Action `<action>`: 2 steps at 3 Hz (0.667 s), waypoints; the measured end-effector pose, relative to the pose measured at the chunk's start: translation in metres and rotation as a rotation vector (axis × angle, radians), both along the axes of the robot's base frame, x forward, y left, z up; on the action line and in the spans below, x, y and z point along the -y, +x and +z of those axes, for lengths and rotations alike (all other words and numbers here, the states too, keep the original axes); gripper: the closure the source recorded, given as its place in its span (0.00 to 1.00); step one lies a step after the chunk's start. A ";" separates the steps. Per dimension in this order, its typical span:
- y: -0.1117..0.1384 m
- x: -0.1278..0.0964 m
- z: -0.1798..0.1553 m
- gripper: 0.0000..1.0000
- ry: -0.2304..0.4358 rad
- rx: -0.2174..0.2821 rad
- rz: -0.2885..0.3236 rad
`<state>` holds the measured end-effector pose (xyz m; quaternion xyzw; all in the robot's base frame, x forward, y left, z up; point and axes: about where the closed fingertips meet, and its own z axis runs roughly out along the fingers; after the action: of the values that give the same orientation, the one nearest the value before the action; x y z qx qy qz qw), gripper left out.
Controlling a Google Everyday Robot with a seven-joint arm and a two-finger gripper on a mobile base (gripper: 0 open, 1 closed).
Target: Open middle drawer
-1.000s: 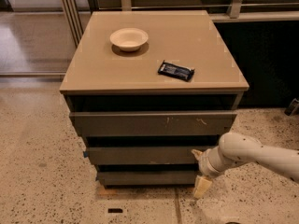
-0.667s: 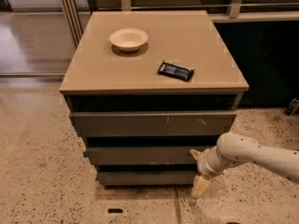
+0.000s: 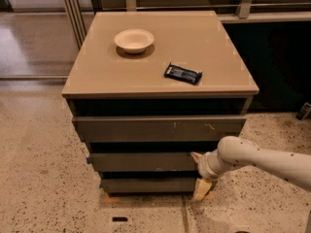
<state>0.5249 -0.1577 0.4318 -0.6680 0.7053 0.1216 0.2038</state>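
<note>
The middle drawer [image 3: 146, 162] is a long flat dark front with a small blue mark at its left end. It sits between the scratched top front [image 3: 160, 128] and the smaller bottom front [image 3: 148, 184]. My gripper [image 3: 199, 173] is at the drawer stack's right end, on a white arm coming in from the right. It is open, with its fingers spread one above the other. The upper fingertip [image 3: 196, 156] is at the middle drawer's top right edge. The lower fingertip [image 3: 202, 189] hangs beside the bottom front. All three drawers look pushed in.
A tan cabinet top [image 3: 97, 76] holds a cream bowl [image 3: 134, 40] and a black snack packet [image 3: 183, 74]. Speckled floor [image 3: 39, 178] lies in front and to the left. A dark panel [image 3: 282, 67] stands to the right, and metal rails [image 3: 73, 13] at the back left.
My gripper has shifted slightly left, closer to the middle drawer's right end. The drawers, bowl and packet have not moved.
</note>
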 end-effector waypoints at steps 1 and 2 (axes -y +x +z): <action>0.013 -0.006 -0.006 0.00 -0.002 0.024 0.022; 0.013 -0.006 -0.006 0.00 -0.002 0.024 0.022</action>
<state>0.5381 -0.1520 0.4255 -0.6773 0.6956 0.1149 0.2103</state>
